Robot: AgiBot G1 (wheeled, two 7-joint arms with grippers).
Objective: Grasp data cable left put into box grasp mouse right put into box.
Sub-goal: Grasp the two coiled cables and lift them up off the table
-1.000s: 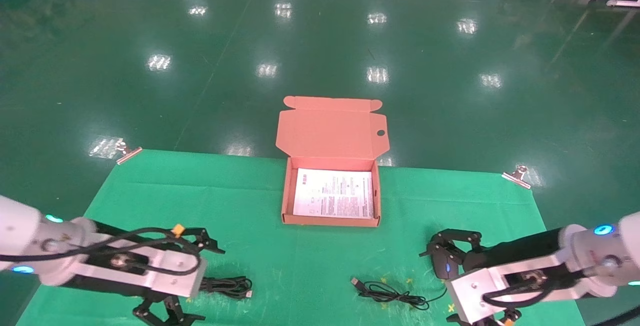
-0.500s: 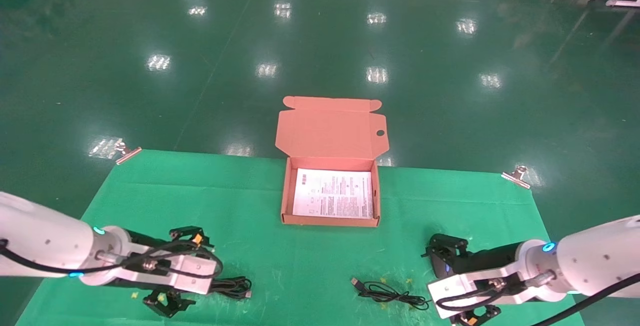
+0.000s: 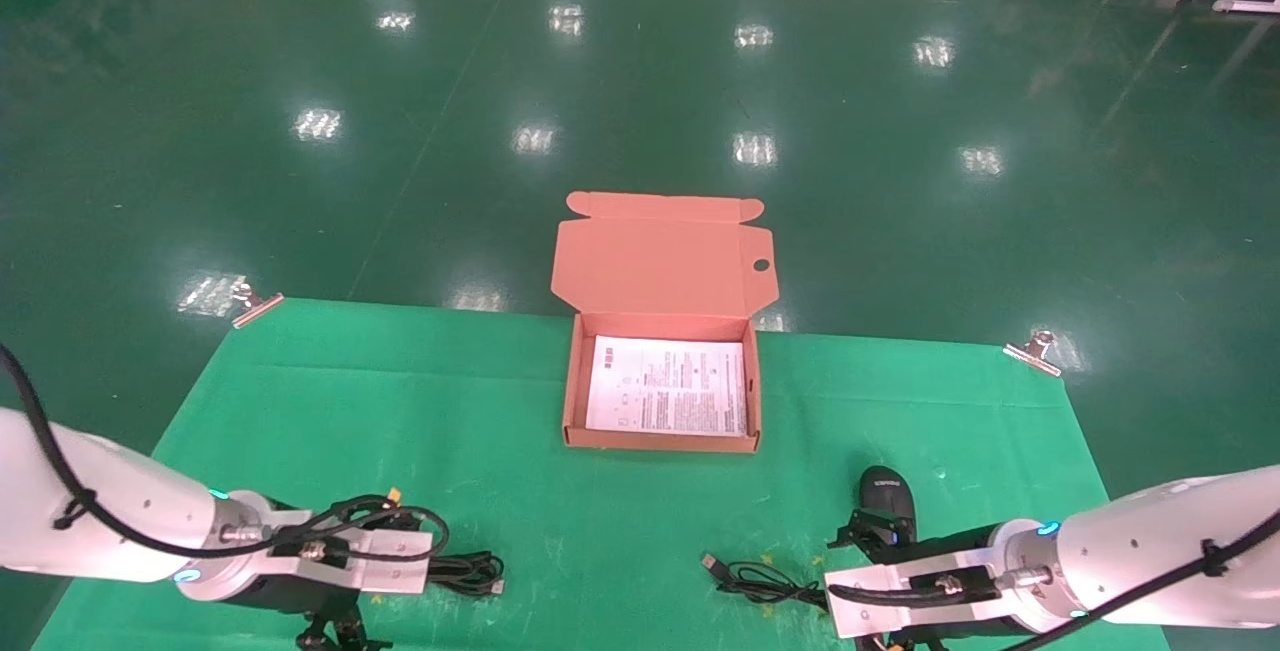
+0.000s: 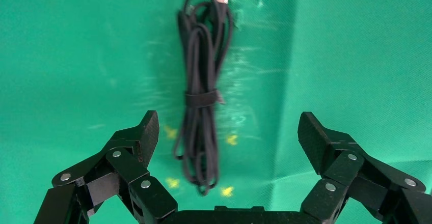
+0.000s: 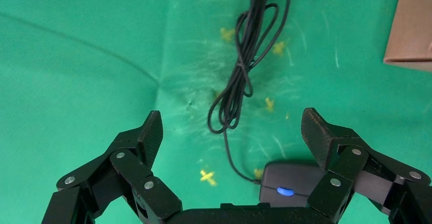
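Mouse point(image 3: 888, 497) cord point(image 5: 245, 66) near box point(image 3: 570, 401), unobstructed

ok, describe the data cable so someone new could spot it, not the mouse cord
On the green mat, look at the near left corner, left of the orange box, where the left gripper hangs over it with open fingers. The data cable is a long, narrow black bundle cinched by a strap, with a silver plug. Unlike the looser cord to the right, no mouse is attached.
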